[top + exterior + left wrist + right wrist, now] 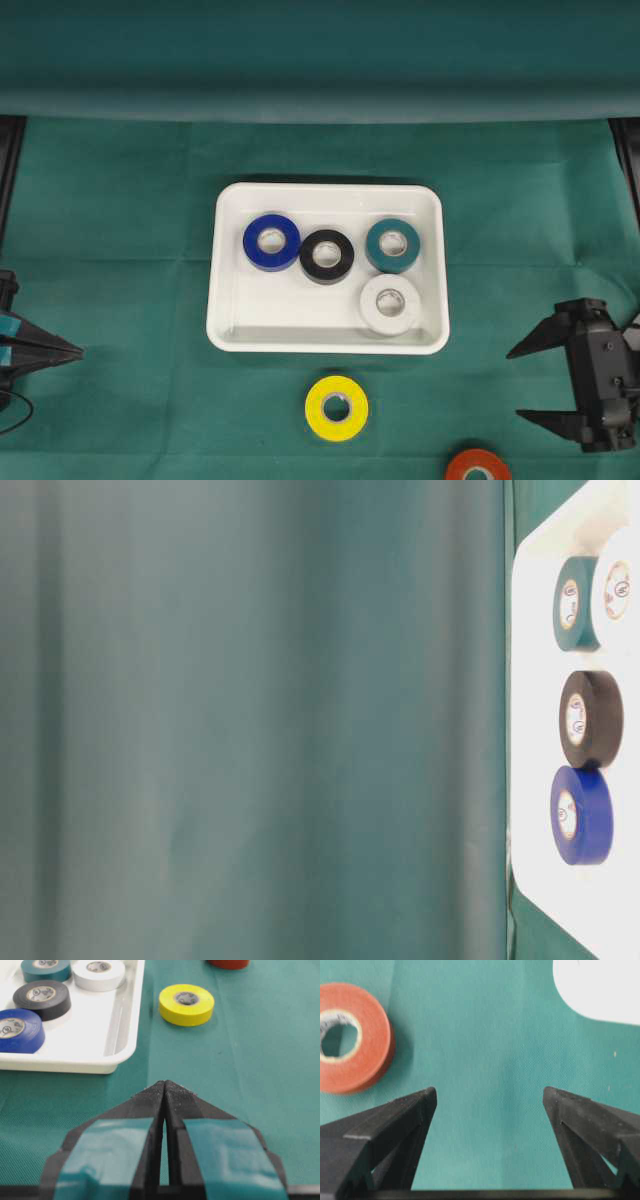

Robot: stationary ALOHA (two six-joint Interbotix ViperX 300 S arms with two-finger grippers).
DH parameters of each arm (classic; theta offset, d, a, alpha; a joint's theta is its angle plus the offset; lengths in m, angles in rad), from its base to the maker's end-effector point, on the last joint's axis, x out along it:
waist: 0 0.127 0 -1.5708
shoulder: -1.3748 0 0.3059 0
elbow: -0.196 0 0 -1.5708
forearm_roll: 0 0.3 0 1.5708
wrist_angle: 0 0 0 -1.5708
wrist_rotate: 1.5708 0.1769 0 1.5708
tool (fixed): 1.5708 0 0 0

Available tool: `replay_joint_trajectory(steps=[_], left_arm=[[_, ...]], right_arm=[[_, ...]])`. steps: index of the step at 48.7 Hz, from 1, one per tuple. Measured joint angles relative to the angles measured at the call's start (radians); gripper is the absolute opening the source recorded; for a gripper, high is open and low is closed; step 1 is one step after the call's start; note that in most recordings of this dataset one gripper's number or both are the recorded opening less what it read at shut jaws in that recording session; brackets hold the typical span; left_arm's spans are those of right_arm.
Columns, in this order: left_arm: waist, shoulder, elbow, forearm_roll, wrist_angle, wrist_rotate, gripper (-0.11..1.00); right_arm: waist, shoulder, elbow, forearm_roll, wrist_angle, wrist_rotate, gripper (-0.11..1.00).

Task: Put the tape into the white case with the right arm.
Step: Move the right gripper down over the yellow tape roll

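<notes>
**Two rolls still out, both left of the right gripper**

At the far left edge the left gripper (60,350) is held raised with its blue-taped fingers pressed together, holding nothing.

In the middle the case (228,300) holds four rolls: blue (271,241), black (327,255), teal (393,245) and white (390,303). Just near of its near rim, on the cloth (130,220), lies the yellow roll (337,408). Further right and nearer still, cut by the picture's edge, is the orange roll (478,466).

At the right the right gripper (520,385) hangs with fingers spread wide and empty, tips pointing left toward the case. Both loose rolls lie flat, hole up, so no long axis matters. The orange one is the closer, left and slightly near of the tips; in the wrist view it sits off the left finger, not between them. The right arm is much the nearer.
</notes>
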Motion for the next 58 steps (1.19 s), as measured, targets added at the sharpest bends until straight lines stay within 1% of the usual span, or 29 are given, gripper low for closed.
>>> replay_joint_trajectory(steps=[12, 34, 45, 58], left_arm=[[0.002, 0.0, 0.0, 0.0, 0.0, 0.0, 0.0], [0.002, 0.0, 0.0, 0.0, 0.0, 0.0, 0.0], [0.002, 0.0, 0.0, 0.0, 0.0, 0.0, 0.0], [0.002, 0.0, 0.0, 0.0, 0.0, 0.0, 0.0]], right_arm=[[-0.002, 0.137, -0.098, -0.021, -0.002, -0.005, 0.73], [-0.002, 0.483, -0.383, -0.029, -0.003, -0.009, 0.73], [-0.002, 0.627, -0.517, -0.029, -0.003, -0.014, 0.73], [0.0, 0.739, -0.635, -0.032, -0.003, -0.014, 0.73]])
